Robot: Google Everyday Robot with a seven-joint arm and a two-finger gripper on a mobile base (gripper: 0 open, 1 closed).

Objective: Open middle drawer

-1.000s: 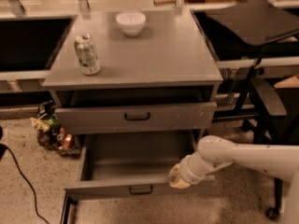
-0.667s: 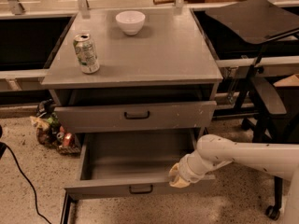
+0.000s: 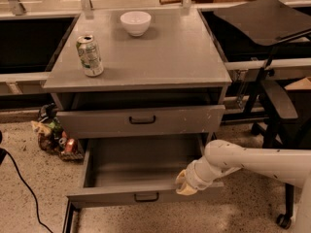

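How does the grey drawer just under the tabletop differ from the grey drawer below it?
The taller grey upper drawer front with white scuffs is at most slightly out. The low, plain-fronted grey middle drawer stands far out, its inside showing. The upper front is taller and scuffed, the middle one lower and plain. Both are grey with a small black bar handle at centre. The gripper is at the middle drawer's right front corner.

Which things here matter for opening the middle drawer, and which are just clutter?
Job: middle drawer, pulled out; tool at its right front corner.
Lying about: can and bowl on the cabinet top; upper drawer; bundle on the floor.
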